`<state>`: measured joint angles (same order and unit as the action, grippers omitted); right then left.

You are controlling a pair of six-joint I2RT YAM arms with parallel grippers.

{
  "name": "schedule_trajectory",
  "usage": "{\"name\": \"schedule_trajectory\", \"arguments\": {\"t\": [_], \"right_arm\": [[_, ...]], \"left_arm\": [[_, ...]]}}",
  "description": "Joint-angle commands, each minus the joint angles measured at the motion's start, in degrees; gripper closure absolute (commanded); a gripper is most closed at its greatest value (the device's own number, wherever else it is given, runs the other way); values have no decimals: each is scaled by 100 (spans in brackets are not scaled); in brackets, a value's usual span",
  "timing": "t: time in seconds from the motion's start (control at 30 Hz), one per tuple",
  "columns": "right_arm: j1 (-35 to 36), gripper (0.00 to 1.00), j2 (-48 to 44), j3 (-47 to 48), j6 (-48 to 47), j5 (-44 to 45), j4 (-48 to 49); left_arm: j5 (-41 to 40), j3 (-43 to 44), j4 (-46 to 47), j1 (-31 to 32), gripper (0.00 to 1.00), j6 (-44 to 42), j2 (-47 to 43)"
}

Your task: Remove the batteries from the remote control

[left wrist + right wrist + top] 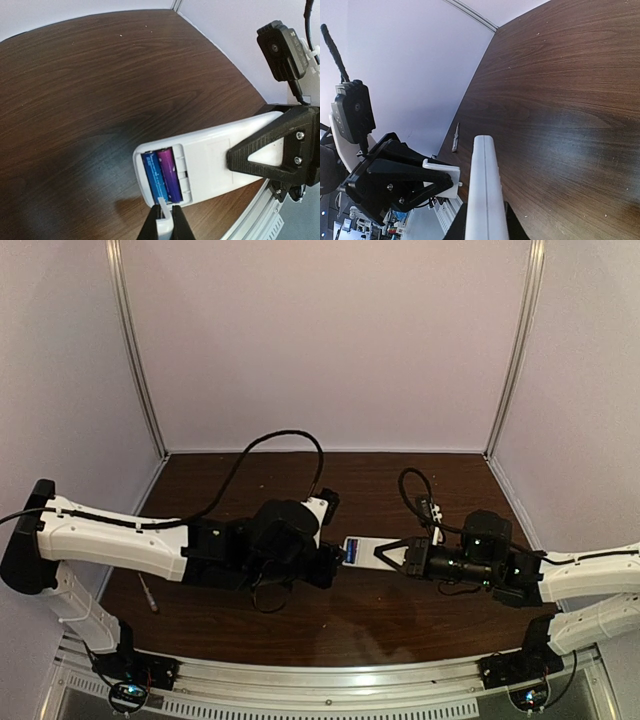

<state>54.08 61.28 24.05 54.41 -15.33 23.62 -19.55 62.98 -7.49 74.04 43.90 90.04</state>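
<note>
Right gripper (485, 227) clamped on the plain end of the white remote control (210, 160), holding it back-up, apparently clear of the dark wood table (75, 100); battery bay open w/ both batteries (162, 177) seated side by side, blue beside purple. Left gripper (163, 227) pinched shut on a small white cover piece (442, 176) at the bay's edge. Batteries prob. light, rigid, smooth & slippery; best to lever one end up, then grip across the middle. Thin tool (455, 137) lies on the table, well apart.

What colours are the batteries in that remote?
One blue battery and one purple battery; the left wrist view shows them best.
</note>
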Motion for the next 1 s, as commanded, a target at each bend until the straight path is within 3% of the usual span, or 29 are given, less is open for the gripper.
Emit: {"name": "schedule_trajectory", "arguments": {"t": [0.0, 0.27, 0.53, 0.97], "right_arm": [[29, 100, 16, 186, -51, 254, 15], [23, 100, -2, 196, -106, 303, -38], [26, 100, 20, 206, -124, 264, -26], [24, 100, -195, 190, -179, 296, -170]], "left_arm": [[-139, -181, -46, 36, 100, 39, -409], [-1334, -295, -1276, 28, 100, 488, -487], [-2209, -75, -2668, -56, 100, 1220, 38], [-1912, -369, -2743, -1015, 100, 1174, 680]]}}
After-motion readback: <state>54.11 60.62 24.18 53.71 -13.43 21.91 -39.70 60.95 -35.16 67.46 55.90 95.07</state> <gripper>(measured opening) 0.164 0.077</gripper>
